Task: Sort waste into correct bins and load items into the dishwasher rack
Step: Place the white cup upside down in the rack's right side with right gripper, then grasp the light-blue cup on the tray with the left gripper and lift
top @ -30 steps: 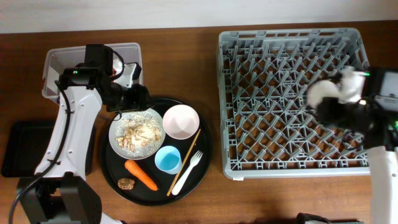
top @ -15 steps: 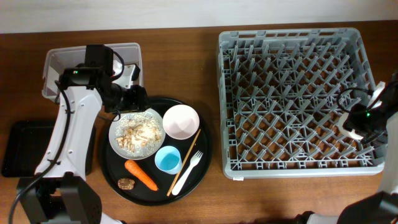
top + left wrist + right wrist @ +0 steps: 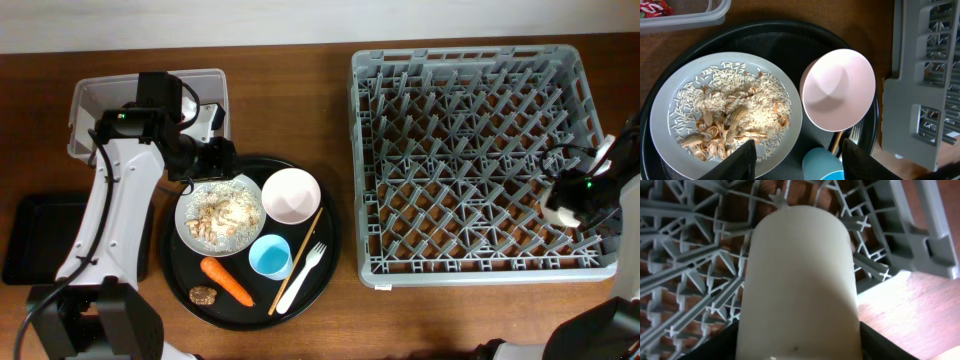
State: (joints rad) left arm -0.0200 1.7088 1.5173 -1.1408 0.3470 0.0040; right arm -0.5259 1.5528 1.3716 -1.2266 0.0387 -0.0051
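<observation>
My right gripper [image 3: 566, 203] [image 3: 800, 352] is opening to let go of the small white cup [image 3: 556, 211] [image 3: 799, 275] low over the front right part of the grey dishwasher rack [image 3: 470, 150] [image 3: 685, 255]. My left gripper [image 3: 214, 160] [image 3: 801, 162] is open and empty above the pale plate [image 3: 220, 213] [image 3: 670, 110] of rice scraps. The cream-pink bowl [image 3: 291, 195] [image 3: 839, 89], light blue cup [image 3: 270, 256] [image 3: 822, 167], fork [image 3: 303, 274], chopstick [image 3: 299, 255], carrot [image 3: 227, 281] and brown lump [image 3: 204, 295] lie on the round tray. The red wrapper [image 3: 655, 7] lies in the clear tub [image 3: 85, 95].
The round black tray [image 3: 330, 235] sits left of the rack. The flat black rectangular tray [image 3: 30, 235] lies at the far left, partly under my left arm. Upright pegs fill the rack floor.
My right arm has moved right and down with the white cup, from above the rack to low at its front right side. The left arm has not moved.
</observation>
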